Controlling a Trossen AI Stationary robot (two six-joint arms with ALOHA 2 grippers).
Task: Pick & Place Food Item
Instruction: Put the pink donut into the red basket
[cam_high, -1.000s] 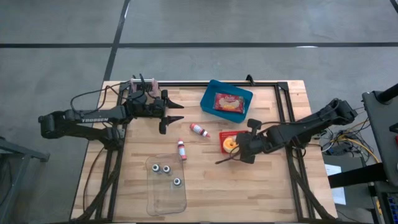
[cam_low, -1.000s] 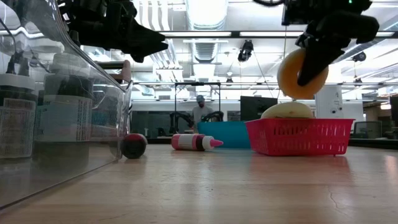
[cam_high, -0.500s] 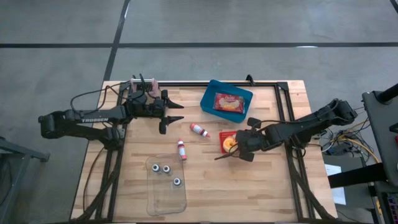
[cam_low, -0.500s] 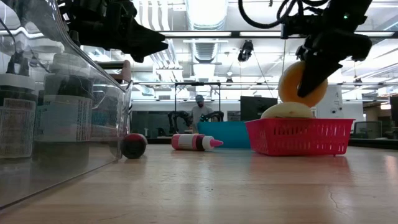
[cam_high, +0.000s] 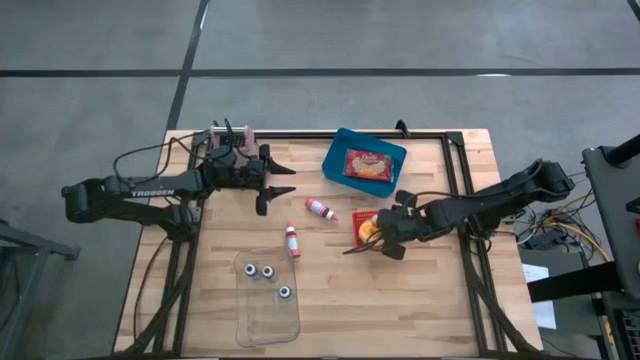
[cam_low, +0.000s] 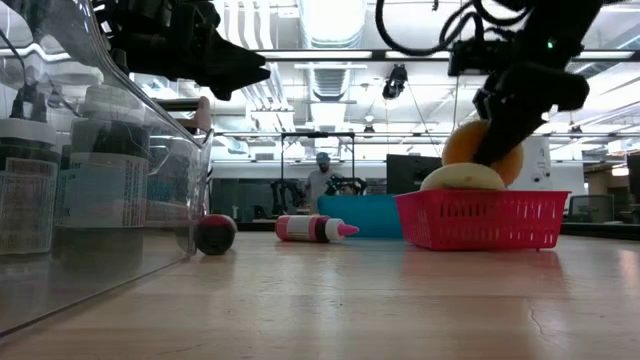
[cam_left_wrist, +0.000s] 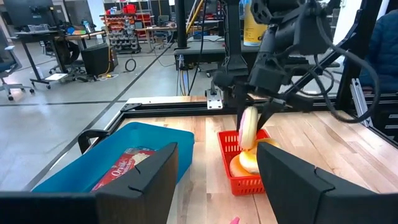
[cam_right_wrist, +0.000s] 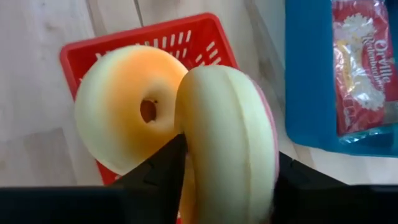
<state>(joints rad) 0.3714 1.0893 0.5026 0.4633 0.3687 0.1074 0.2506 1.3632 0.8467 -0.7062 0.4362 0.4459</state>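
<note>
Doughnut (cam_right_wrist: 134, 115) lowered onto the bun (cam_low: 462, 177) in the red basket (cam_low: 485, 220), leaning upright between the right gripper (cam_high: 378, 236) fingers; a second ago held clear above the basket, jaws tight. Jaws now parting, grip apparently loosening, though fingers (cam_right_wrist: 163, 163) close beside the second ring-shaped piece (cam_right_wrist: 233, 137). Judged: placement nearly complete, release under way, withdrawal remaining. Beside the basket, blue bin (cam_high: 338, 153) with snack packet (cam_high: 368, 164); nearby, two small bottles (cam_high: 320, 208) lying on the wooden table (cam_high: 420, 300). Well apart, left gripper (cam_high: 281, 181) waiting with jaws open and empty; clear tub (cam_high: 266, 310) holding three jars.
</note>
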